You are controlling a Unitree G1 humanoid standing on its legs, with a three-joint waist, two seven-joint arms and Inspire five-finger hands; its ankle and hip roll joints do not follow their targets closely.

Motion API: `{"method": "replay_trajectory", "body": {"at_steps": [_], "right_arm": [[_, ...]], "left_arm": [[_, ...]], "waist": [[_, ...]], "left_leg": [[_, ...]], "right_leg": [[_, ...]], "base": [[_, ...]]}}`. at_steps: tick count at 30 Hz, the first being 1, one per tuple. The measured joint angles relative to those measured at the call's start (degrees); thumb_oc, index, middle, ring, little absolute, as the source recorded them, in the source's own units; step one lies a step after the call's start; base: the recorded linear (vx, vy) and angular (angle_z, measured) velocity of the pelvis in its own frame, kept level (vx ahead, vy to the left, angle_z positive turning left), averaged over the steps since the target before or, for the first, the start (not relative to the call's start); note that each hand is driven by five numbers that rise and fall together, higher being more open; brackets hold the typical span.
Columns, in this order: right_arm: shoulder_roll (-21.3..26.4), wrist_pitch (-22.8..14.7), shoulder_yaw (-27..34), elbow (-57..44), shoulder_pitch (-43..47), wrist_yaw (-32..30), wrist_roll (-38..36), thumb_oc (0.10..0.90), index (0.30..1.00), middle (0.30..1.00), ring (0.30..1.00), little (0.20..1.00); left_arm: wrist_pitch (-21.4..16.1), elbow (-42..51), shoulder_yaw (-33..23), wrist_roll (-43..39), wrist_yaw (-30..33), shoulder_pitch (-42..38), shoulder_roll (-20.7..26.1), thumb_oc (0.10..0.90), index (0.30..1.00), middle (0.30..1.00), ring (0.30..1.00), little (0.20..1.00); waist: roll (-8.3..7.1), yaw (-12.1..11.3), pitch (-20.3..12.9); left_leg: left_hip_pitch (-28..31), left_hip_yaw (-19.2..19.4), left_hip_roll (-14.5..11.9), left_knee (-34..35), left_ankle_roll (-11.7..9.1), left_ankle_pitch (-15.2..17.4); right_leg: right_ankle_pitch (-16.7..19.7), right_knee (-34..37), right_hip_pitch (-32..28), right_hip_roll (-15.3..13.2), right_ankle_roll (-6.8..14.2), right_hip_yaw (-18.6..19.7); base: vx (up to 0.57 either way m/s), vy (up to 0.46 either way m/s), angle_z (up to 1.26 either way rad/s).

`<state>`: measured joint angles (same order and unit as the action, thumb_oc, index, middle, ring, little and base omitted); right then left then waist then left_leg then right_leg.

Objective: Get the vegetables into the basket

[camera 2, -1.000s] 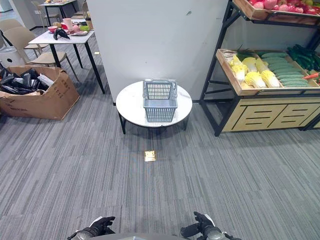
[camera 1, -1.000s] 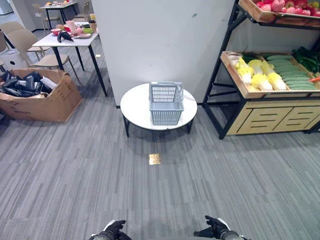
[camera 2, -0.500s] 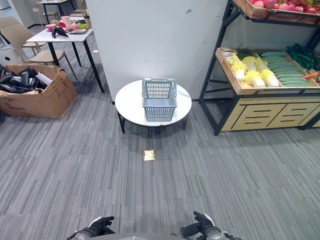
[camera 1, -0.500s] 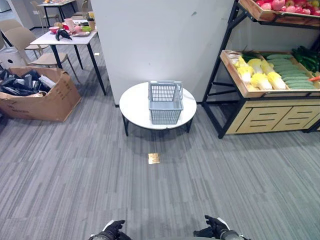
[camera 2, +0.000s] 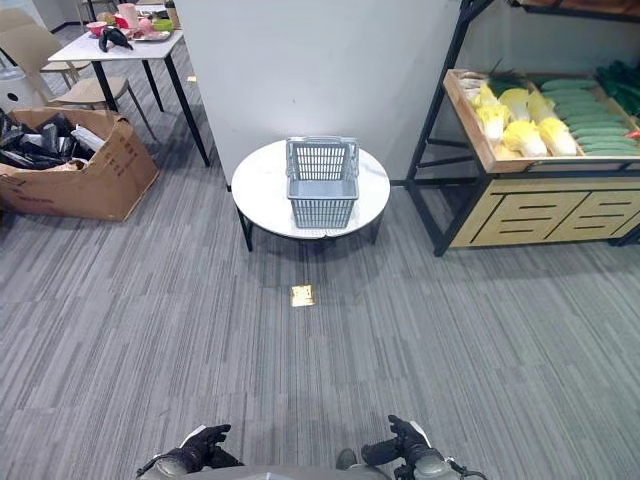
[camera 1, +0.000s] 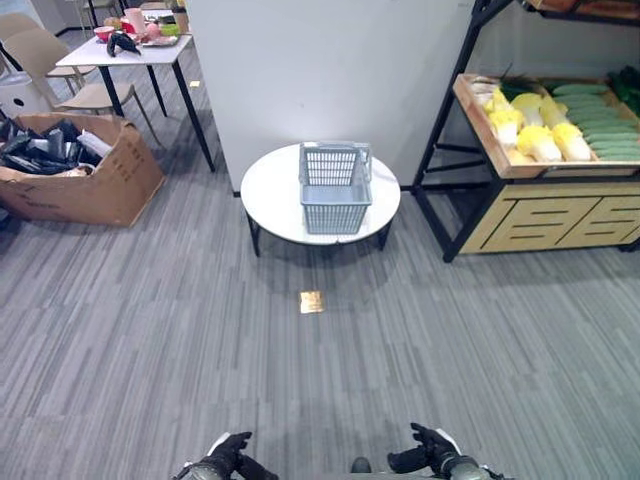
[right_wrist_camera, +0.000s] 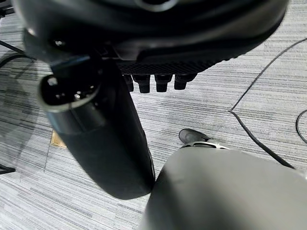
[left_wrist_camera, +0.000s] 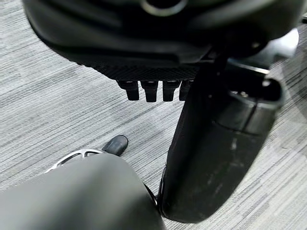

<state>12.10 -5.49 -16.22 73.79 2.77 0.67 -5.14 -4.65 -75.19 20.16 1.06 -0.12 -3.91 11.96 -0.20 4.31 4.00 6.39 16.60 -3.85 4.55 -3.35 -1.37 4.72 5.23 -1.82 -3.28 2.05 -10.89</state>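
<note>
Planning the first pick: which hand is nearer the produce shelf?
Right. The right hand hangs low by the robot, closer to the produce shelf standing far ahead-right; the left hand hangs farther off.

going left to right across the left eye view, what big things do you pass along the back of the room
cardboard box → round table with basket → vegetable shelf

Grey basket (camera 1: 335, 187), white round table (camera 1: 275, 195)

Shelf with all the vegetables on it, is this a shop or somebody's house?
Probably a mock shop set up in an office: a produce shelf with cabbages, a shopping basket on a round table, and a cardboard box.
</note>
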Motion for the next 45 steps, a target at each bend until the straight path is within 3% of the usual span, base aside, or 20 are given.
{"method": "replay_trajectory", "body": {"at_steps": [3, 5, 17, 26, 40, 44, 45], "right_arm": [[0.81, -0.08, -0.01, 0.05, 0.83, -0.02, 0.0, 0.9, 1.0, 1.0, 1.0, 1.0], [0.92, -0.08, -0.04, 0.04, 0.9, -0.02, 0.0, 0.9, 1.0, 1.0, 1.0, 1.0], [0.82, -0.04, -0.3, 0.09, 0.97, 0.04, 0.02, 0.9, 1.0, 1.0, 1.0, 1.0], [-0.48, 0.52, -0.62, 0.38, 0.27, 0.13, 0.16, 0.9, 1.0, 1.0, 1.0, 1.0], [-0.78, 0.53, -0.62, 0.52, -1.12, 0.13, 0.18, 0.9, 1.0, 1.0, 1.0, 1.0], [-0.91, 0.52, -0.62, 0.53, -1.12, 0.17, 0.18, 0.9, 1.0, 1.0, 1.0, 1.0], [-1.16, 0.51, -0.61, 0.53, -1.08, 0.17, 0.17, 0.9, 1.0, 1.0, 1.0, 1.0]], "left_arm": [[-0.12, 0.16, -0.04, -0.06, 0.1, -0.15, -0.82, 0.9, 1.0, 1.0, 1.0, 1.0], [-0.11, 0.15, -0.04, -0.12, 0.11, -0.15, -0.99, 0.9, 1.0, 1.0, 1.0, 1.0], [-0.1, 0.41, -0.05, -0.58, 0.09, -0.16, -0.94, 0.9, 1.0, 1.0, 1.0, 1.0], [-0.07, 0.0, -0.09, -0.57, 0.01, -0.12, 0.43, 0.9, 1.0, 1.0, 1.0, 1.0], [-0.05, -1.1, -0.09, -0.56, -0.17, 0.03, 0.7, 0.9, 1.0, 1.0, 1.0, 1.0], [-0.07, -1.12, -0.1, -0.57, -0.26, -0.01, 1.0, 0.9, 1.0, 1.0, 1.0, 1.0], [-0.12, -1.12, -0.12, -0.58, -0.25, -0.04, 1.32, 0.9, 1.0, 1.0, 1.0, 1.0]], "waist": [[1.63, 0.55, 1.0], [1.92, 0.74, 1.02], [1.58, 0.96, 1.01], [-1.51, 0.43, -0.21], [-2.54, -0.21, -2.07], [-3.12, -0.24, -1.99], [-3.84, -0.27, -1.72]], "left_leg": [[-0.26, -0.19, 0.0, 0.04, 0.0, 0.0], [-0.25, -0.21, -0.03, 0.06, 0.0, 0.0], [0.15, -0.18, 0.23, 0.47, 0.03, -0.04], [1.03, -0.19, 0.44, 0.5, 0.07, -0.03], [1.02, -0.19, 1.82, 0.8, 0.9, -0.18], [0.83, -0.11, 2.25, 0.81, 1.22, -0.12], [0.63, -0.05, 2.49, 0.81, 1.35, -0.15]], "right_leg": [[0.0, -0.06, 0.05, 0.0, -0.01, -0.21], [-0.01, -0.25, 0.05, 0.03, -0.01, -0.24], [0.01, -0.28, -0.2, -0.1, 0.01, -0.14], [0.04, -0.28, -1.01, -0.28, 0.05, -0.06], [0.85, -0.29, -1.01, -1.66, 1.06, 0.07], [1.14, -0.29, -0.79, -2.13, 1.44, 0.26], [1.32, -0.31, -0.52, -2.33, 1.59, 0.41]], "base": [[0.01, 0.001, 0.03], [0.0, 0.0, 0.0], [0.03, 0.046, 0.0], [0.03, 0.06, 0.0], [-0.02, 0.062, 0.0], [-0.02, 0.048, -0.01], [-0.01, 0.057, -0.03]]}}
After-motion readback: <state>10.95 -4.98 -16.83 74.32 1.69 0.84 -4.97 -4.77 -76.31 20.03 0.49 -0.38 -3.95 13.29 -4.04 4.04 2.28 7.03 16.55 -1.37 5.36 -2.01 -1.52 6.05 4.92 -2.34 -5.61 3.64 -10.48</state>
